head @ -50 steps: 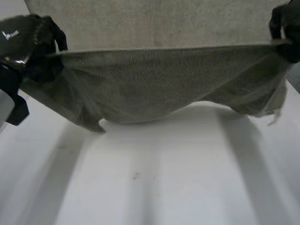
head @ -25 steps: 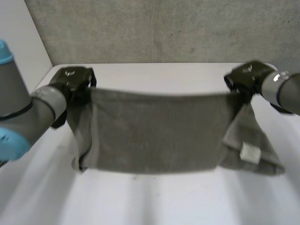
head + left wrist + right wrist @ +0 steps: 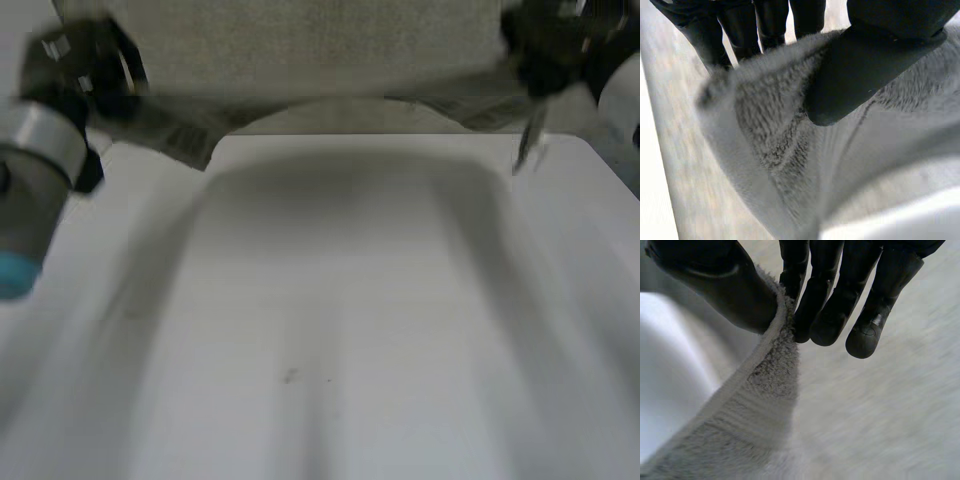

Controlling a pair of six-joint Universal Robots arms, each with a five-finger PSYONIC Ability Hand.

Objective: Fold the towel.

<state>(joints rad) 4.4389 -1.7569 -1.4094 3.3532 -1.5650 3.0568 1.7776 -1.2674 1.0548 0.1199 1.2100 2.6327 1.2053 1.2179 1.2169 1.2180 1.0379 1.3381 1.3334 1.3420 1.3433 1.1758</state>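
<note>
Left hand (image 3: 865, 75): thumb pressed onto the towel (image 3: 775, 135), pinching its edge against straight fingers. Right hand (image 3: 715, 280): thumb and fingertips nip the towel's edge between them. Hands well apart, left and right; towel strung between them above the white table's (image 3: 330, 330) far edge.

The left hand (image 3: 85, 65) and right hand (image 3: 545, 50) hold the towel (image 3: 180, 135) stretched above the table (image 3: 330, 320).

White table (image 3: 330, 330) across the lower and middle frame, small dark speck (image 3: 290, 376) below centre; grey textured wall (image 3: 300, 40) along the top.
</note>
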